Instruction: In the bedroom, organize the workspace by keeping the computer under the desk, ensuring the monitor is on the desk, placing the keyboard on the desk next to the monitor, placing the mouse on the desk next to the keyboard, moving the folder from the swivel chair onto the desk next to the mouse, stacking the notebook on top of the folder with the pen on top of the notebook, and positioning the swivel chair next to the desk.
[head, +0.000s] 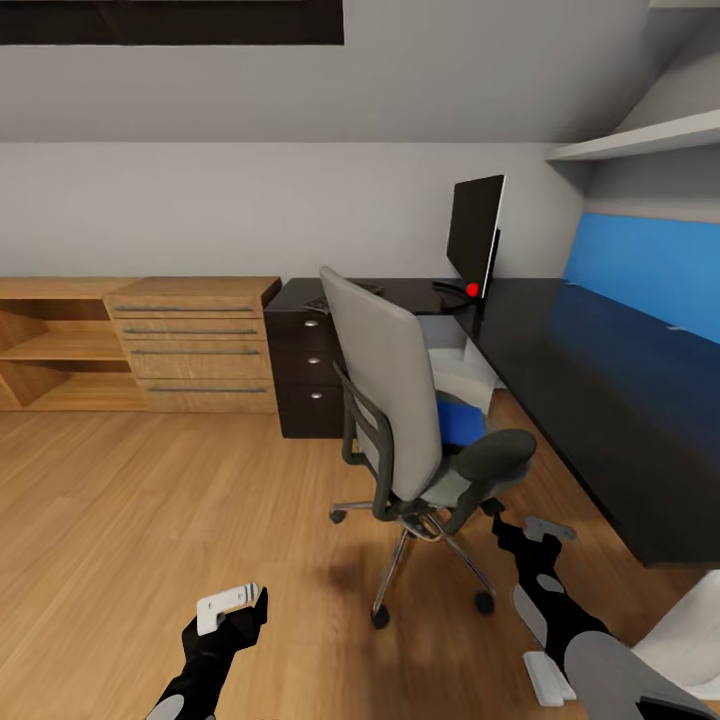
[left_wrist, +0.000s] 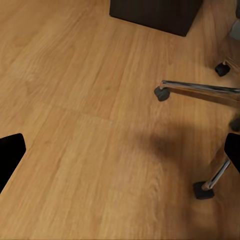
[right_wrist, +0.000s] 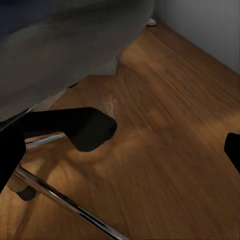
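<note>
Starting at the grippers: the left gripper (head: 232, 607) hangs low over the bare wood floor (head: 150, 500), nothing in it. In its wrist view the two dark fingertips (left_wrist: 10, 155) sit at opposite edges of the picture with open floor between them, so the jaws are spread wide. The right gripper (head: 530, 535) is up close to the swivel chair (head: 400, 400), just beside the chair's right black armrest (head: 495, 455). Its wrist view likewise has dark fingers at both edges, wide apart, with part of the chair (right_wrist: 85, 127) between them but not clamped.

One swivel chair, grey back turned toward the camera, chrome star base (left_wrist: 200, 89) on castors; I count three castors clearly in the left wrist view. It's pulled in near the desk (head: 600, 400), which runs black-topped along the right wall with a blue back panel. One monitor (head: 474, 240) stands upright at the desk's far corner, red dot low on it. One stack of black drawers with three silver knobs sits under the desk's left end. On the chair seat there's something blue, the folder (head: 460, 420), with pale stuff above it I can't make out. Against the back wall, one light-wood dresser (head: 195, 345) with four bar handles.
</note>
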